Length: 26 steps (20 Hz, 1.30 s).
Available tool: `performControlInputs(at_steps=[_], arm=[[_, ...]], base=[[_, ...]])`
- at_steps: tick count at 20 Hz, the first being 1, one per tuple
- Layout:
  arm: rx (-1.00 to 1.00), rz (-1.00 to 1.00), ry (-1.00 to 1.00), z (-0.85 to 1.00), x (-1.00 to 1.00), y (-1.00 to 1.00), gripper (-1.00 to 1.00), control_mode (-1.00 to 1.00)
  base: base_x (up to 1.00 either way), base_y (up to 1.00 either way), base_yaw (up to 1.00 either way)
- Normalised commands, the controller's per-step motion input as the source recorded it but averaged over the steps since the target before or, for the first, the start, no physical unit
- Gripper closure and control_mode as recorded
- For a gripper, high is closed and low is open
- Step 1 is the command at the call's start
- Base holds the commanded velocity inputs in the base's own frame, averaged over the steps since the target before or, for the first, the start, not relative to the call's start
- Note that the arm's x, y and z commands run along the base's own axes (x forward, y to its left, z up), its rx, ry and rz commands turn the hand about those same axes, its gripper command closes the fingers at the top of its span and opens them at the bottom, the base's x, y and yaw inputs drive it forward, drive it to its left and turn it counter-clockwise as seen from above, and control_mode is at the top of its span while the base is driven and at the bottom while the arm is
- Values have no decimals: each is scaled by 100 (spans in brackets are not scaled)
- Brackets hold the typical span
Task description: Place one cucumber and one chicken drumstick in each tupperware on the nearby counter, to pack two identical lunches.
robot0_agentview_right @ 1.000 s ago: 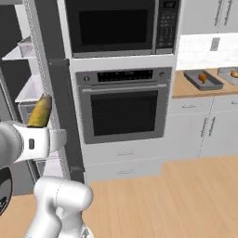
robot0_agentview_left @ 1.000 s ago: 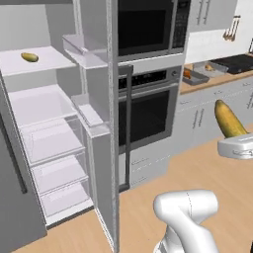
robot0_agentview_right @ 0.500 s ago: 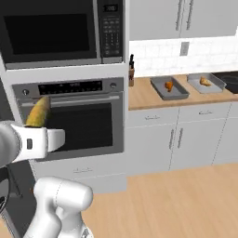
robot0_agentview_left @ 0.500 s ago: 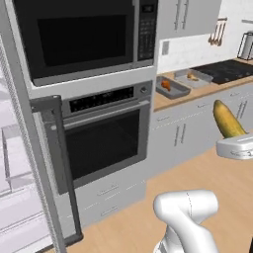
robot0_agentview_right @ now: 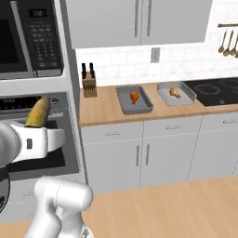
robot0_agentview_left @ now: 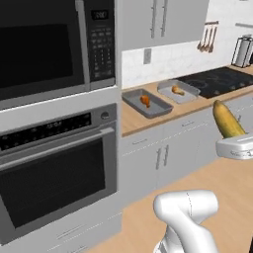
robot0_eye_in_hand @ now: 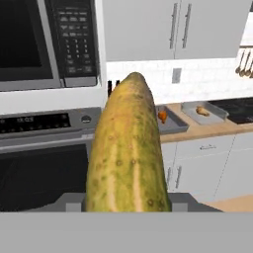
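Cucumber point(robot0_eye_in_hand: 127, 153): upright, clamped in my pincer point(robot0_agentview_left: 236, 146), well short of the desk point(robot0_agentview_right: 100, 108). Trays point(robot0_agentview_right: 134, 100) point(robot0_agentview_right: 175, 93) near its back edge each carry a drumstick point(robot0_agentview_right: 134, 96) point(robot0_agentview_right: 175, 92). Advice: carry level, lower beside drumstick, release inside the rim.

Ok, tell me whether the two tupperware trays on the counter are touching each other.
Apart. In the right base view a strip of bare counter separates the left tupperware from the right tupperware.

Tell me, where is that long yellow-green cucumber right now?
The yellow-green cucumber stands upright in the robot's gripper, held in the air in front of the white lower cabinets, well short of the two grey trays on the wooden counter.
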Motion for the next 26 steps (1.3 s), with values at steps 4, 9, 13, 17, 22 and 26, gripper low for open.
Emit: performControlInputs(at_steps=[4, 9, 13, 17, 22, 26], arm=[[0, 0, 0, 0, 0, 0, 100, 100], [0, 0, 0, 0, 0, 0, 100, 100], [0, 0, 0, 0, 0, 0, 100, 100], [0, 0, 0, 0, 0, 0, 100, 100], [0, 0, 0, 0, 0, 0, 100, 100], [0, 6, 2, -9, 4, -1, 100, -100]], base=[[100, -72, 1], [100, -72, 25], [99, -76, 44], [86, -34, 43], [61, -1, 38], [30, 0, 21]])
